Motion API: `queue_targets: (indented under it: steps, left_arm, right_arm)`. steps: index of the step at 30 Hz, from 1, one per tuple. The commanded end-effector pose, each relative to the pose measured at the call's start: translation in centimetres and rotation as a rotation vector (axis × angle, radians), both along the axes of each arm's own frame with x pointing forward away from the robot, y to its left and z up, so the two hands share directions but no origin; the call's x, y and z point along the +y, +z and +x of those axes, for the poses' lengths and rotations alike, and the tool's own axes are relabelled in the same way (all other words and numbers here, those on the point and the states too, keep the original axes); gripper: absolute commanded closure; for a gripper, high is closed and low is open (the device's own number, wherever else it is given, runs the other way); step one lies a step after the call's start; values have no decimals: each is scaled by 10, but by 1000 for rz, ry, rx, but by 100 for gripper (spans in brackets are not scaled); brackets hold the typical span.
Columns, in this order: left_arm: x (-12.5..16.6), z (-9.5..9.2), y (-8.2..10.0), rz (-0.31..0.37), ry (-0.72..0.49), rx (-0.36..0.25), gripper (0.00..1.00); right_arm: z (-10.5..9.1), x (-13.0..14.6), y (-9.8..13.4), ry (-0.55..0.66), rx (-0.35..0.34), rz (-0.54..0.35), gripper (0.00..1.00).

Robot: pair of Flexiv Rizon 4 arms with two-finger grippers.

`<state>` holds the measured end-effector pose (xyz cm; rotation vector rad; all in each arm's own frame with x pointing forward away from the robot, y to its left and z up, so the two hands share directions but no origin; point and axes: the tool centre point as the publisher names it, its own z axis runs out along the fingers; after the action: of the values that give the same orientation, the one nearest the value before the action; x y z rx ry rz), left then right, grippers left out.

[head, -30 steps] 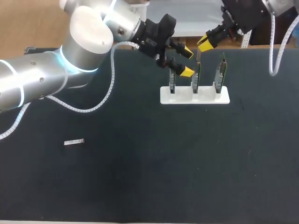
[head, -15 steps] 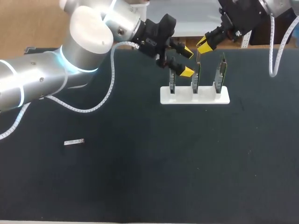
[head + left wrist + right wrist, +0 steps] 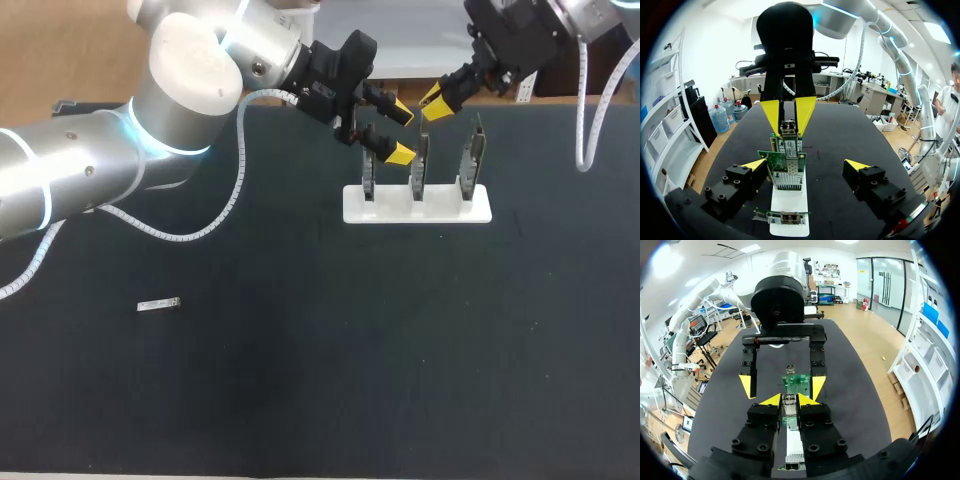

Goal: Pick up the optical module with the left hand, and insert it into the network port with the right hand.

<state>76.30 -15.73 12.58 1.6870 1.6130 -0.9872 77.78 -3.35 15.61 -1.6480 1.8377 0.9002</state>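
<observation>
A white stand point(image 3: 440, 207) at the table's back holds three upright green network cards. Just above the middle card point(image 3: 421, 165) is my right gripper point(image 3: 437, 100), shut on a small silver optical module point(image 3: 788, 129). In the right wrist view the module point(image 3: 789, 412) sits between my yellow tips, above the card point(image 3: 798, 382). My left gripper point(image 3: 400, 132) hangs open right beside it at the same card, nothing between its fingers. In the left wrist view that card point(image 3: 785, 170) stands between my open left fingertips point(image 3: 856, 165).
A small silver piece point(image 3: 159, 304) lies flat on the dark mat point(image 3: 330, 350) at the left. The two grippers face each other closely over the stand point(image 3: 788, 207). A white cable point(image 3: 590, 110) hangs from the right arm.
My right gripper with the module has shifted slightly left and tilted over the middle card. The left arm has stayed still.
</observation>
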Motion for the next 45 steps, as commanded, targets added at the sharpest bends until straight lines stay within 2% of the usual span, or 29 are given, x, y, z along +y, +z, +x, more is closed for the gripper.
queue_targets:
  steps: [1, 8, 9, 11, 18, 27, 39, 40, 41, 42, 45]
  left_arm:
    - [0, -2, 0, 2, 5, -2, 0]
    - [0, -2, 0, 2, 5, -2, 0]
    - [0, -2, 0, 2, 5, -2, 0]
    - [0, -2, 0, 2, 5, -2, 0]
    - [0, -2, 0, 2, 5, -2, 0]
    - [0, -2, 0, 2, 5, -2, 0]
    - [0, -2, 0, 2, 5, -2, 0]
    - [0, -2, 0, 2, 5, -2, 0]
    - [0, -2, 0, 2, 5, -2, 0]
    - [0, -2, 0, 2, 5, -2, 0]
    - [0, -2, 0, 2, 5, -2, 0]
  right_arm:
    - [0, 1, -5, -3, 3, -1, 100]
    - [1, 0, -4, -6, 0, 3, 100]
    - [1, 0, -4, -6, -1, 3, 91]
    - [0, 0, -3, -7, 0, 3, 0]
    - [-1, -1, 0, -9, 1, 18, 0]
    - [-1, -2, 14, 15, 12, 98, 0]
    - [1, -2, 36, 37, -26, 128, 0]
    - [1, -1, 37, 36, -31, 128, 53]
    - [1, -1, 38, 36, -35, 127, 87]
    - [1, -1, 39, 38, -38, 127, 100]
    - [1, -1, 40, 38, -44, 123, 100]
